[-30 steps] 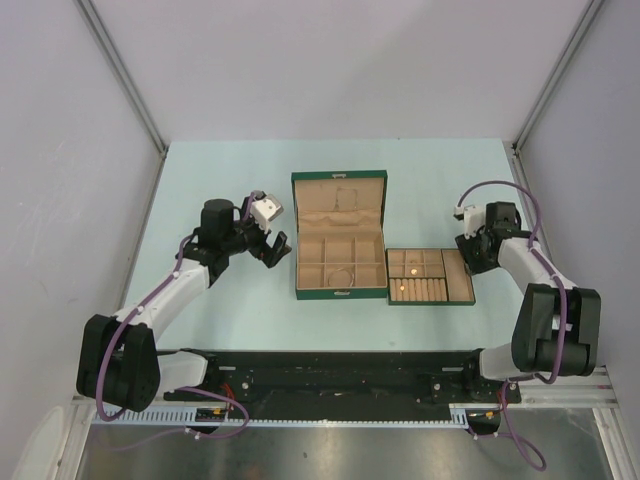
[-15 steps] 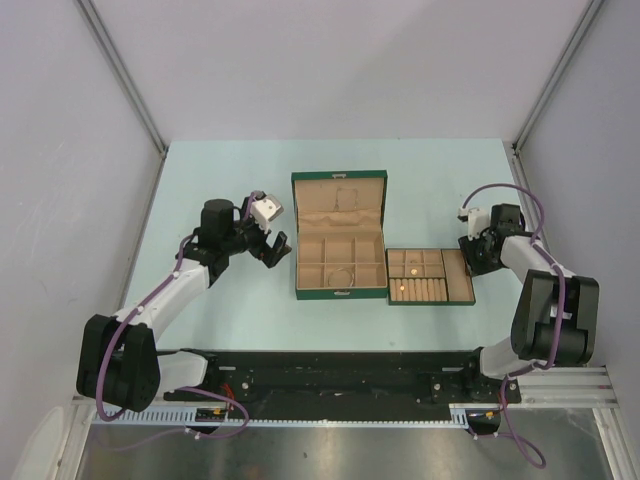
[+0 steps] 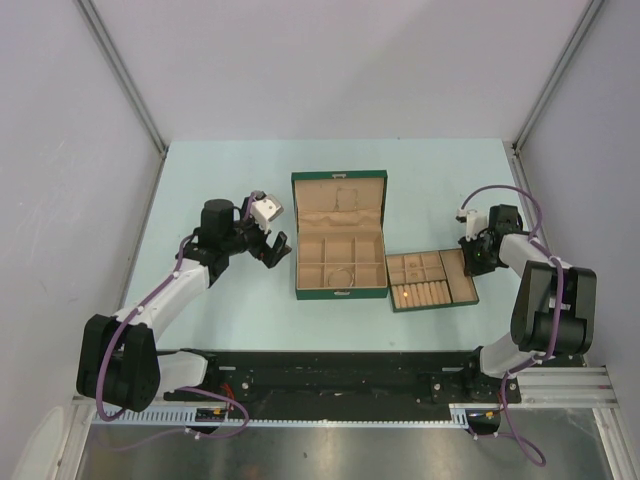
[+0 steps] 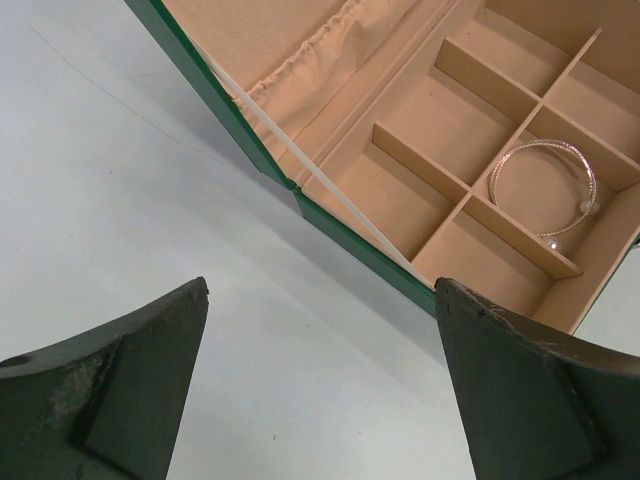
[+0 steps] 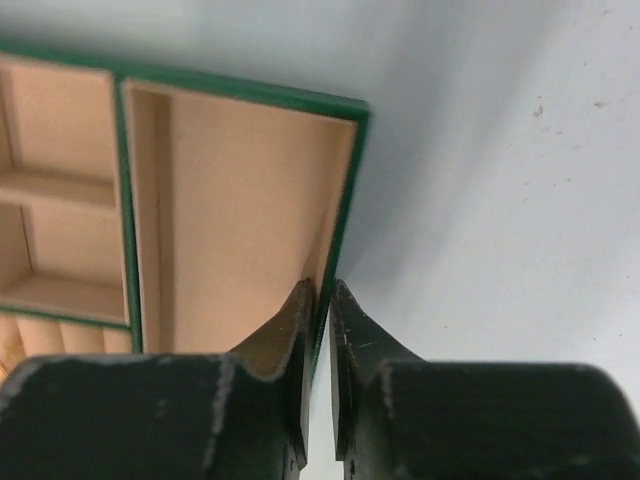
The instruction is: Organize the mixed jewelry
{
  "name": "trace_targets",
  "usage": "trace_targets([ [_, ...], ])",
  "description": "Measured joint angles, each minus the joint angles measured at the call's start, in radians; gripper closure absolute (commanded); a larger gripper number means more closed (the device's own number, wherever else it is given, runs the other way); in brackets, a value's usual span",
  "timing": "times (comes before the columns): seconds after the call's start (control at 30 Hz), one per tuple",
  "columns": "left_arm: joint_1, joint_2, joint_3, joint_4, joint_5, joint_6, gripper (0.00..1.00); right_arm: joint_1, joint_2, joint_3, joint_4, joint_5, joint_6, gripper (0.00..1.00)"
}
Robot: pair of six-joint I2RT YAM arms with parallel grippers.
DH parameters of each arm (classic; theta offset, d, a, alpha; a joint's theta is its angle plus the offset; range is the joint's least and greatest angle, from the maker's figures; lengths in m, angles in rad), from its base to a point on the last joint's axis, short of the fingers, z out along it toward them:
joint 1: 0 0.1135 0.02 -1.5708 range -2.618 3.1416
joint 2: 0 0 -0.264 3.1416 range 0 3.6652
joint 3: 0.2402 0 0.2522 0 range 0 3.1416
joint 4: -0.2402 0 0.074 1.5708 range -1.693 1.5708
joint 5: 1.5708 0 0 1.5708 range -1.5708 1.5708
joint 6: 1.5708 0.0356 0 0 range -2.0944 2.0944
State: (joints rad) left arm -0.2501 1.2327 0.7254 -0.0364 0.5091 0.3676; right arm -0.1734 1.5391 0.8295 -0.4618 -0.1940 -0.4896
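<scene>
A thin silvery loop [image 4: 545, 190] lies in a front compartment of the open green tan-lined box [image 4: 350, 235]; it shows faintly in the top view [image 3: 341, 272]. The long chain necklace is not clearly visible. My left gripper [image 4: 322, 290] is open and empty over the table, just left of the box [image 3: 340, 294]; it also shows in the top view [image 3: 275, 248]. My right gripper [image 5: 322, 288] is shut on the right wall of the flat green tray [image 5: 240, 200], one finger inside and one outside. The tray [image 3: 452, 272] lies slightly askew beside the box, with my right gripper [image 3: 468, 262] at its right end.
The tray holds tan ring rolls [image 3: 425, 294] with a small orange speck [image 3: 408, 296] on them. The box lid [image 3: 340, 200] lies open toward the far side. Grey walls enclose the pale blue table [image 3: 220, 180].
The tray has turned slightly, its right end swinging toward the far side while my right gripper holds its wall. The left arm has not moved.
</scene>
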Motion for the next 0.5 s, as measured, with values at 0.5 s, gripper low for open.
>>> trace_targets([
  [0.5, 0.000, 0.002, 0.000, -0.003, 0.000, 0.000, 0.00, -0.001, 0.002, 0.003, 0.011, 0.013, 0.028, 1.00],
])
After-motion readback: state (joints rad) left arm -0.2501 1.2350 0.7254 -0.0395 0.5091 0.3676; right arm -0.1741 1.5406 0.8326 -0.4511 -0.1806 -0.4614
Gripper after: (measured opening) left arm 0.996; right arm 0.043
